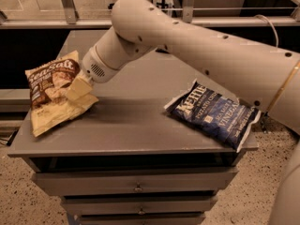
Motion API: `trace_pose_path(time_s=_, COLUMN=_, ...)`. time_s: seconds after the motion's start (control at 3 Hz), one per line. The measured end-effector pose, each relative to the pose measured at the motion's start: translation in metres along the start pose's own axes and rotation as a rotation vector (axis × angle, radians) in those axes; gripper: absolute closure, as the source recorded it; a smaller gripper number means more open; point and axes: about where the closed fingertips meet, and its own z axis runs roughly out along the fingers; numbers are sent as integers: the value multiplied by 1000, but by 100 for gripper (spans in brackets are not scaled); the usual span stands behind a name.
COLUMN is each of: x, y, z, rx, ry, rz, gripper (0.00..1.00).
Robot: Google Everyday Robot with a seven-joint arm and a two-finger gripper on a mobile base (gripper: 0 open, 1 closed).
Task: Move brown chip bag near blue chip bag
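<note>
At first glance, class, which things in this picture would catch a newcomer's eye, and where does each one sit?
The big white robot arm stretches from the right across the picture, its gripper down at the brown chip bag on the left end of the grey cabinet top. The blue chip bag lies flat, well apart, near the right front corner.
</note>
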Motion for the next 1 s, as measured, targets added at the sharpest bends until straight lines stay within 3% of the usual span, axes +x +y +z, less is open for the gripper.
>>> trace_pose_path(time_s=0.33, x=-2, y=-18, z=-28, rx=67, ry=6, rz=-18, gripper=93)
trace_pose_path(time_s=0.67, x=-5, y=-43, z=-81, rx=170, ry=54, rz=-99, gripper=100)
trace_pose_path(time_s=1.0, x=7, y=-67, z=-139, rx=264, ry=150, rz=-174, gripper=100)
